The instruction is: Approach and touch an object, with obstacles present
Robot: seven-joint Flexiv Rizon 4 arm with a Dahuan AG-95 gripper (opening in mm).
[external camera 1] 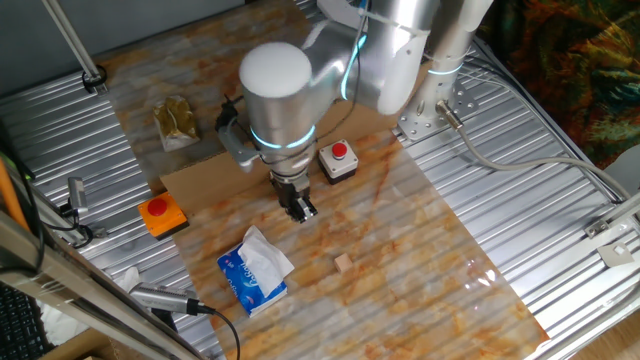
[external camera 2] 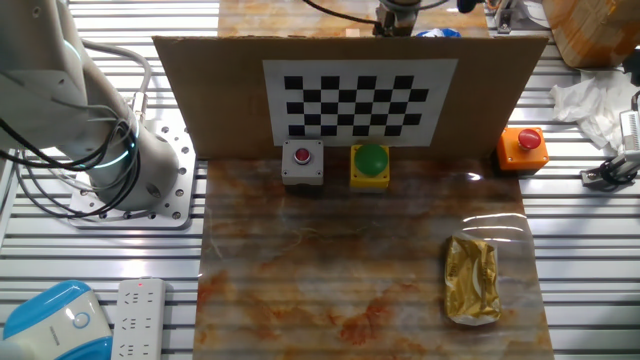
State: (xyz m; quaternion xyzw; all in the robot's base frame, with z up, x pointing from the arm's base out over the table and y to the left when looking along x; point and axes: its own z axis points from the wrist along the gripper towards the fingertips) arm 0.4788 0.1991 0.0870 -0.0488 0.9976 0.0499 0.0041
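Note:
My gripper [external camera 1: 301, 208] points straight down over the marbled table top, just in front of the upright cardboard board [external camera 1: 205, 178]. Its two dark fingers stand close together and hold nothing. A small wooden block [external camera 1: 344, 263] lies on the table nearer the camera, apart from the gripper. A blue tissue pack [external camera 1: 254, 272] lies to the block's left. In the other fixed view the board with its checkerboard [external camera 2: 350, 98] hides the gripper, apart from a dark part above its top edge [external camera 2: 394, 18].
A grey box with a red button [external camera 1: 339, 160] [external camera 2: 302, 163] and a yellow box with a green button [external camera 2: 370, 164] stand by the board. An orange button box [external camera 1: 162, 215] [external camera 2: 523, 147] and a gold foil bag [external camera 1: 177, 123] [external camera 2: 472, 280] lie further off.

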